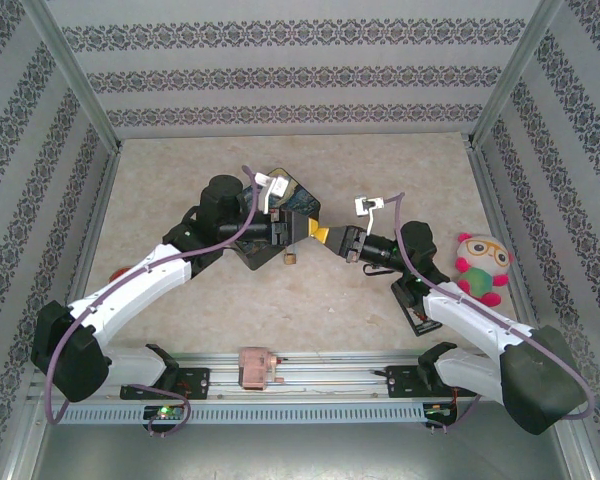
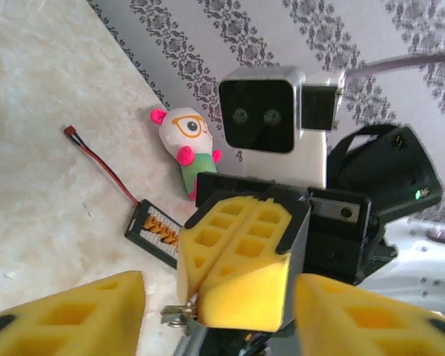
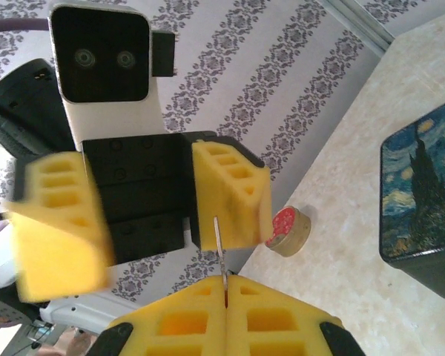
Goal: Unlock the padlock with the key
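Observation:
My right gripper (image 3: 226, 285) is shut on the key (image 3: 219, 245), a thin metal strip seen edge-on that sticks up from between its yellow pads. In the left wrist view the key's head (image 2: 172, 316) pokes out beside the shut right fingers (image 2: 237, 259). My left gripper (image 2: 219, 326) stands open, its yellow fingers (image 3: 230, 194) either side of the key and not touching it. The two grippers meet tip to tip above mid-table, left gripper (image 1: 318, 232) and right gripper (image 1: 338, 240). The small brass padlock (image 1: 290, 258) lies on the table just below them, untouched.
The dark starry-night box (image 1: 280, 210) sits under the left arm. A plush toy (image 1: 483, 266) is at the right wall, with a connector board (image 2: 154, 230) and red wire nearby. A red-topped round disc (image 3: 288, 230) lies at the left. A pinkish block (image 1: 258, 367) rests on the front rail.

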### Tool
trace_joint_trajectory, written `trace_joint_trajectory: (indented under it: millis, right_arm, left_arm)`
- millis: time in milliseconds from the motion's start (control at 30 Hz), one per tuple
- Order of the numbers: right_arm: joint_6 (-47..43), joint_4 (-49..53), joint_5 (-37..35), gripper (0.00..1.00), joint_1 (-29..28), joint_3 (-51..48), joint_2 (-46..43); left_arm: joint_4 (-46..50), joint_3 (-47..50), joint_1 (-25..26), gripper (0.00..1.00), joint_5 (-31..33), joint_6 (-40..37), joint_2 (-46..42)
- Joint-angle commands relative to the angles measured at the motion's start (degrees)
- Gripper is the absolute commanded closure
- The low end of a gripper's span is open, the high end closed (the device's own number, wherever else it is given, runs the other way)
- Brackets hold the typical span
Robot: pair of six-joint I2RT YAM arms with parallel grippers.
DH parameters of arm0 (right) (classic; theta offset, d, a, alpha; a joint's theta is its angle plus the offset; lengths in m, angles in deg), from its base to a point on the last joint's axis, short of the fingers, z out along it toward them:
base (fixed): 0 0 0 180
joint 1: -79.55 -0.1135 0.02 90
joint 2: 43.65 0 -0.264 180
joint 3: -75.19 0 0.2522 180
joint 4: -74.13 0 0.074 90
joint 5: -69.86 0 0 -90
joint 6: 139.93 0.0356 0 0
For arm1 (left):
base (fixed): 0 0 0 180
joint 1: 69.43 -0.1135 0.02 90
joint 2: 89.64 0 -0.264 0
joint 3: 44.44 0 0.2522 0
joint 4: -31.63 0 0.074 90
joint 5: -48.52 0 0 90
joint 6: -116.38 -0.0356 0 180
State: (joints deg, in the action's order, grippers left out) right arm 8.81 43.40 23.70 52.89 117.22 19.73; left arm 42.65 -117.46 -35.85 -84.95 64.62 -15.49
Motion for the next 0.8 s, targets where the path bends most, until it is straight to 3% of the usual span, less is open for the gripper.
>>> trace_joint_trajectory:
  millis: [0,167,333,533,633,767]
  right_arm:
    - [1.39,1.33,-1.96,1.0,1.44,-1.38,-0.42]
    - [2.31,3.98,-4.7,1.0,2.74,-4.19,-2.14]
    - [-1.7,16.81,-9.3,1.0,2.92,-5.03,-8.27]
    - [-5.9,32.27,-14.11,1.0,4.46,-6.05,-16.09]
    - [-6.02,37.49,-14.31,1.0,7.09,-6.82,-19.06]
    - [-6.32,45.28,-15.3,1.0,12.12,-7.16,-21.74]
  left_arm:
    - [-2.7,1.06,-0.34,0.35,3.13,0.69,-3.1]
    - [-0.14,2.28,-0.34,0.16,10.77,0.72,-5.06]
    - [1.57,5.53,1.69,0.0,26.86,1.45,-7.61]
    - [3.77,9.34,10.46,0.01,52.14,4.56,-6.98]
    - [4.81,8.79,14.67,0.0,59.45,6.14,-3.45]
    - [5.34,7.6,17.89,0.02,63.74,9.27,2.22]
